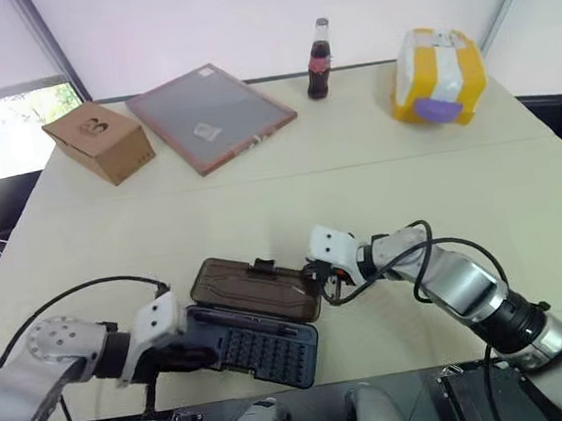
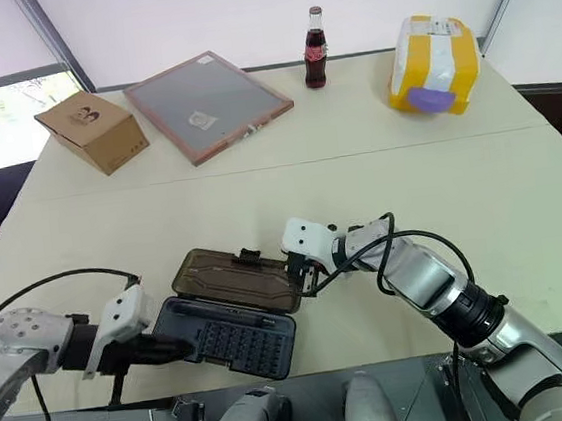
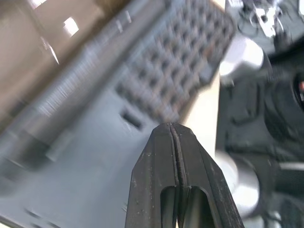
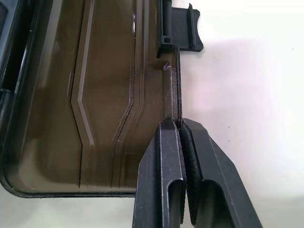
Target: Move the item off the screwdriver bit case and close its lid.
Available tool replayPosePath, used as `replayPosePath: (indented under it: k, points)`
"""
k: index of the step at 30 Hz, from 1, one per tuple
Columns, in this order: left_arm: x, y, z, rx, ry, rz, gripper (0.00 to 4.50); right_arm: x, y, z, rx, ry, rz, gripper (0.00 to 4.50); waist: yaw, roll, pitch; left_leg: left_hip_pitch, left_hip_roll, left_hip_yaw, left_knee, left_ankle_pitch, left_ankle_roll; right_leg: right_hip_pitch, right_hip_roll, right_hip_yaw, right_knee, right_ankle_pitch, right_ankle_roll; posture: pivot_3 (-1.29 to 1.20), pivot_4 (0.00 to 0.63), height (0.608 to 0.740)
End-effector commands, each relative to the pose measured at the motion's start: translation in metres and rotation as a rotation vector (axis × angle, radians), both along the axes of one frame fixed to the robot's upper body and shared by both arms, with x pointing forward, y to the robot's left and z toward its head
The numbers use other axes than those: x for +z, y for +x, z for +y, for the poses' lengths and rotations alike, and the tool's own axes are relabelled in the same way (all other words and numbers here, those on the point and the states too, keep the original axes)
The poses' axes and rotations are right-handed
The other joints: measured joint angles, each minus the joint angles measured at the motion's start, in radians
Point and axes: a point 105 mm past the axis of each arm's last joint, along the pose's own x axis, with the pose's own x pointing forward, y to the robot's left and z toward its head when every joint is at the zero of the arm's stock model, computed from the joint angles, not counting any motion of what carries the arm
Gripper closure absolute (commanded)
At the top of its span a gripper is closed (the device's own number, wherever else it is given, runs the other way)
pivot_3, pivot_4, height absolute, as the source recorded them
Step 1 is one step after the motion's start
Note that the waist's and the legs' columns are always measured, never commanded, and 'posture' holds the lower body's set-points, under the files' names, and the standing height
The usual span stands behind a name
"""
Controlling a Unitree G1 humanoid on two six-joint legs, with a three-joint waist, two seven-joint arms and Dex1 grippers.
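- You are looking at the screwdriver bit case (image 1: 257, 334) lying open near the front edge of the bench (image 1: 379, 190), between the two arms; nothing is sitting on it now, so closing it is what is left.
- The dark tray with the rows of bits is lying on the near side, and the lid (image 1: 254, 288) is lying flat on the far side, joined to it along the long hinge.
- The long axis of both halves is running roughly across the bench, left to right, tilted a little.
- Your right gripper (image 4: 180, 126) is clenched on the lid's far long rim, beside the black latch tab (image 4: 183, 29).
- Your left gripper (image 3: 171, 130) is pressed shut with nothing between its fingers, its tip hovering over the tray's left end.
- The right arm is the one placed for the swing: the hinge is lying on the near side of its grip, so the lid needs lifting up and folding back toward you onto the tray.
- The left gripper is looking well set to steady the tray while the lid is coming over.
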Motion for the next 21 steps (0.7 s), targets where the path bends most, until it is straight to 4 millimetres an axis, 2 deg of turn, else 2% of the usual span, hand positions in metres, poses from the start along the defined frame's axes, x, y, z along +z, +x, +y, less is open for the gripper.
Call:
replayPosePath:
  k: [1, 5, 9, 11, 18, 21]
  points:
    - [0.01, 0.005, -0.004, 0.011, -0.042, -0.028, 4.5, -0.004, 0.042, -0.066, -0.152, -0.297, -0.207, 4.47, 0.002, 0.001, 0.0, 0.0, 0.0, 0.0, 0.0, 0.0, 0.0, 0.0, 0.0, 0.0, 0.0, 0.0, 0.0, 0.0, 0.15, 0.74]
    - [0.011, 0.008, -0.006, 0.018, -0.056, -0.027, 4.5, 0.021, 0.057, -0.074, -0.069, -0.42, -0.396, 4.47, 0.014, 0.001, 0.001, -0.001, -0.002, 0.0, 0.002, 0.0, 0.0, 0.0, 0.0, 0.0, 0.0, 0.0, 0.0, 0.0, 0.15, 0.74]
    - [0.011, 0.01, -0.006, 0.019, -0.056, -0.031, 4.5, 0.031, 0.067, -0.082, -0.033, -0.496, -0.486, 4.47, 0.028, 0.001, 0.001, -0.003, -0.002, 0.0, 0.002, 0.0, 0.0, -0.002, 0.0, 0.0, 0.001, 0.0, 0.0, 0.0, 0.15, 0.74]
    - [0.011, 0.011, -0.006, 0.02, -0.058, -0.033, 4.5, 0.032, 0.07, -0.085, 0.01, -0.533, -0.524, 4.47, 0.027, 0.002, 0.001, -0.004, -0.002, 0.0, 0.002, 0.0, 0.0, -0.003, 0.0, 0.0, 0.001, 0.0, 0.0, 0.0, 0.15, 0.74]
    - [0.012, 0.022, -0.008, 0.045, -0.077, -0.075, 4.5, 0.027, 0.07, -0.068, 0.228, -0.517, -0.602, 4.47, 0.027, 0.002, 0.001, -0.004, -0.002, 0.0, 0.002, 0.0, 0.0, -0.003, 0.0, 0.0, 0.0, 0.0, 0.0, 0.0, 0.15, 0.74]
    - [0.012, 0.024, -0.009, 0.053, -0.088, -0.09, 4.5, 0.026, 0.069, -0.062, 0.262, -0.481, -0.613, 4.47, 0.024, 0.002, 0.001, -0.004, -0.002, 0.0, 0.002, 0.0, 0.0, -0.004, 0.0, 0.0, 0.0, 0.0, 0.0, 0.0, 0.15, 0.74]
